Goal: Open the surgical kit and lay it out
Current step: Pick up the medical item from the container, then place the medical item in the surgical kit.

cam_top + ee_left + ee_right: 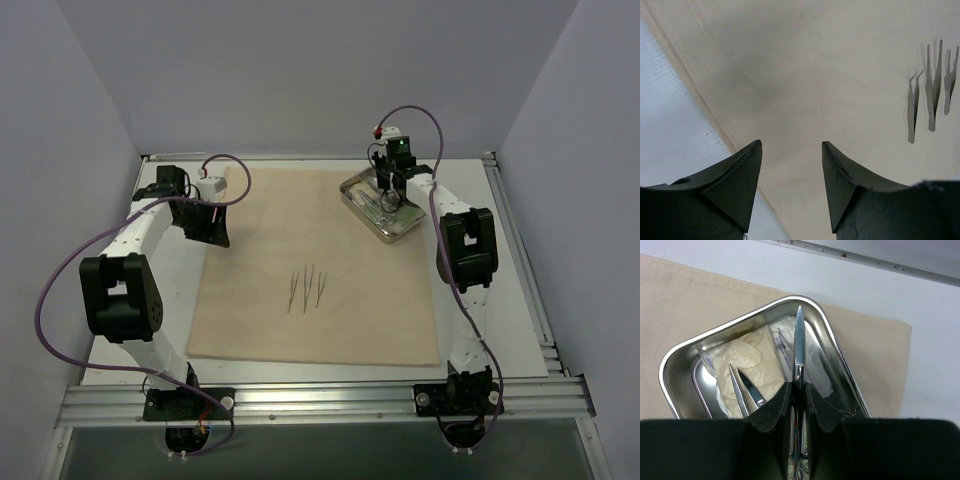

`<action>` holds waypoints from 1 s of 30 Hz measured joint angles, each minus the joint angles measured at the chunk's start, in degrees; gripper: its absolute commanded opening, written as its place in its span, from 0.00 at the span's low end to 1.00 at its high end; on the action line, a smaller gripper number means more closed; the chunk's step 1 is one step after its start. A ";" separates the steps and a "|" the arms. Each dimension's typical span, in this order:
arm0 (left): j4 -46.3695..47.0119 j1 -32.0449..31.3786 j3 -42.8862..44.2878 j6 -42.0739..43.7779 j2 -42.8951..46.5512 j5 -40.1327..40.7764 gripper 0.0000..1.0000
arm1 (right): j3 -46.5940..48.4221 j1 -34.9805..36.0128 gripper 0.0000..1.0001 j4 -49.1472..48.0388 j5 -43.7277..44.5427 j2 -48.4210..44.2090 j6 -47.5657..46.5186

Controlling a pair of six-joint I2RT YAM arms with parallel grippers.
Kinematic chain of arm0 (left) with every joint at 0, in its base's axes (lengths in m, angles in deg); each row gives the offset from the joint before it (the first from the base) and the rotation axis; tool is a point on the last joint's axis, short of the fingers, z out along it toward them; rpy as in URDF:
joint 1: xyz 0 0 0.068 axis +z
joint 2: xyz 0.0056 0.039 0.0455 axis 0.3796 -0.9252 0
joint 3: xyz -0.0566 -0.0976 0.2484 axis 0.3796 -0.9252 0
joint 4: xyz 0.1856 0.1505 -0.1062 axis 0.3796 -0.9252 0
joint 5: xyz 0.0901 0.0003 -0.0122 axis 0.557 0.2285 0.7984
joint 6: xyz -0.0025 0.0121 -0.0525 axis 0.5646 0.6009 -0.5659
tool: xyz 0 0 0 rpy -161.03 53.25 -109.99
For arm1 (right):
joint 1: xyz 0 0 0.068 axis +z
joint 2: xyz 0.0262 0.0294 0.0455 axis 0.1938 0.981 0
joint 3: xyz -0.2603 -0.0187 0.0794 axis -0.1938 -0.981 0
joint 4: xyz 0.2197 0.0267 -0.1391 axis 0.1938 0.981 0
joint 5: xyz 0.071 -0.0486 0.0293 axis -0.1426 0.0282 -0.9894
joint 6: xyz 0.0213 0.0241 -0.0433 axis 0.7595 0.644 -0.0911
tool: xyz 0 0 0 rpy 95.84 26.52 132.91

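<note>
Closest to us, the right gripper [798,391] is clamped on the scissors [799,340] just behind their pivot, over the steel tray [725,329] on the far right of the cloth wrap [685,305]. The left gripper [791,150] hangs with fingers apart and empty above the cloth's left edge, well apart from the three tweezers [932,95]. We judge that so thin a shank could swivel or slip in the pinch and drop onto the packet [747,357]; the scissors' long axis runs along the fingers, closed tip pointing ahead toward the tray's far corner.
</note>
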State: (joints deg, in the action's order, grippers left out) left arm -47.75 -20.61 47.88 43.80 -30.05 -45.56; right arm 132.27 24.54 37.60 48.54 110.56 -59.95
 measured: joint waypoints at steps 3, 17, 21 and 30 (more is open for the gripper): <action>-0.02 0.09 0.00 0.00 0.00 -0.17 0.60 | -0.70 0.42 0.00 0.02 0.70 -0.94 0.00; 0.26 0.76 -0.66 0.00 0.39 -1.31 0.60 | -37.18 16.39 0.00 -6.12 8.28 -41.11 18.38; 0.52 0.96 -1.75 -0.02 0.94 -2.14 0.60 | -49.03 21.11 0.00 -7.54 11.91 -45.83 27.21; 0.52 1.16 -2.25 -0.07 1.68 -3.39 0.60 | -63.82 27.17 0.00 -10.88 12.76 -45.38 40.15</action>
State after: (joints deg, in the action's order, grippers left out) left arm -47.23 -19.46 45.62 43.73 -28.36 -48.95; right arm 68.45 51.71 26.72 61.30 65.18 -19.79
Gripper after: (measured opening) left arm 0.604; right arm 0.095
